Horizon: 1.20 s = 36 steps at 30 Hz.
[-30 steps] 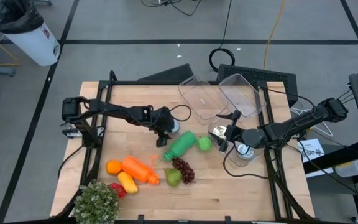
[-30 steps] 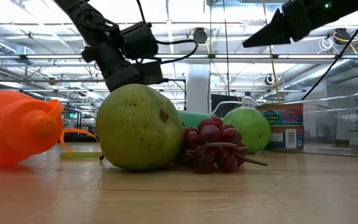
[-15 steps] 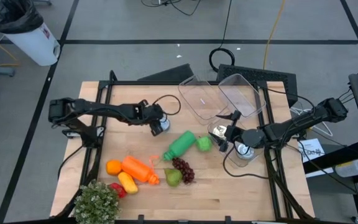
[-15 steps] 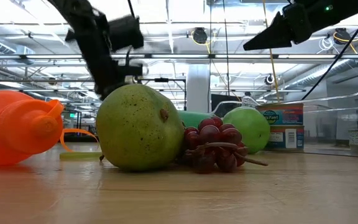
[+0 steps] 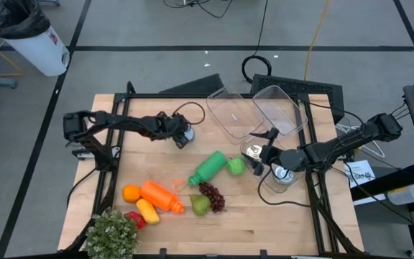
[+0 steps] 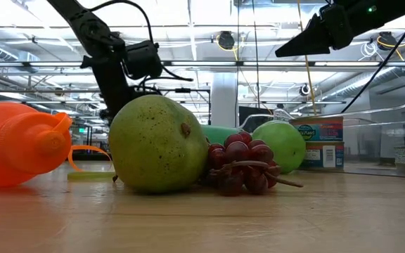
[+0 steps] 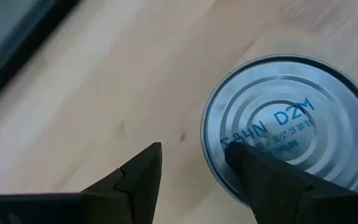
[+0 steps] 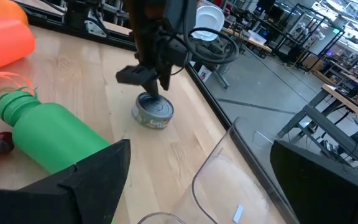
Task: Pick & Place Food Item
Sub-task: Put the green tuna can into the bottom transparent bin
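Even overhead light falls bright on the counter, leaving only faint shadows under the arms. In the low view, ceiling strip lights glare behind a sharp pear, while the room beyond goes soft. The left wrist view is soft at close range, its can gleaming; the dark fingers blur.

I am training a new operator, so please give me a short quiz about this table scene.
1. True or false: the left hand is shut on the round silver tin can.
2. What lies right beside the green plastic bottle? A) a round green apple B) an orange C) a plant
3. Fill in: beside the green pear lies a bunch of dark red ___.
Key: 1 false, it is open; 2 A; 3 grapes.
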Tool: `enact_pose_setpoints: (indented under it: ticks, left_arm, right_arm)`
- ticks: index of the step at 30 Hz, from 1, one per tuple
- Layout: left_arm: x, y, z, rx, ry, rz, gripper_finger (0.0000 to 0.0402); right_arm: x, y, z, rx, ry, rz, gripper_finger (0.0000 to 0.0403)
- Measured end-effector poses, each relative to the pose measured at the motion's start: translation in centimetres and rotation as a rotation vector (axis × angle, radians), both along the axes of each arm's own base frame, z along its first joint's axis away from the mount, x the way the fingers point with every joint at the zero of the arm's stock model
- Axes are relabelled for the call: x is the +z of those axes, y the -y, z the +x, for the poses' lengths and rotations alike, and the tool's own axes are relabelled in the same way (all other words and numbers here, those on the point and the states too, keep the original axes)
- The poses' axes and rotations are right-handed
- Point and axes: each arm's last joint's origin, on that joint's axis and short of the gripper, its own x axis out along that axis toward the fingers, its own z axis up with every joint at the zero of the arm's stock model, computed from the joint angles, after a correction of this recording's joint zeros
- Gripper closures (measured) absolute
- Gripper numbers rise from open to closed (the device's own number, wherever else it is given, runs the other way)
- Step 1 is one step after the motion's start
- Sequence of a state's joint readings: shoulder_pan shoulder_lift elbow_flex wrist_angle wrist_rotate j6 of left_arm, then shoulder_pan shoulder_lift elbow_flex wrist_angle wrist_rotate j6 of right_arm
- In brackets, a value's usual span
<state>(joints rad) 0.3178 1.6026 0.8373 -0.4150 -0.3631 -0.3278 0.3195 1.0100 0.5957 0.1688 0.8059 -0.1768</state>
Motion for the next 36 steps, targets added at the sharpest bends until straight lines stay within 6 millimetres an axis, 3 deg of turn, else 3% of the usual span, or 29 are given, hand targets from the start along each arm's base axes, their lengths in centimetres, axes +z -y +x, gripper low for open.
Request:
enact_pose_setpoints:
  ticks: [6, 11, 27, 36]
  left_arm:
    - [1.4, -1.0, -1.6, 0.193, 0.098, -0.139, 0.0188]
    - [1.0, -1.9, -2.4, 0.239, 0.061, -0.203, 0.0188]
    - [0.7, -2.2, -2.2, 0.211, 0.063, -0.198, 0.0188]
    - [1.6, -2.0, -1.4, 0.093, 0.196, -0.297, 0.0188]
  right_arm:
    - [0.0, 0.0, 0.0, -0.004, 0.009, 0.015, 0.0035]
    - [0.0, 0.0, 0.0, -0.005, 0.01, 0.017, 0.0035]
    - [0.0, 0.0, 0.0, -0.005, 0.009, 0.016, 0.0035]
    - [0.0, 0.0, 0.0, -0.007, 0.015, 0.026, 0.0035]
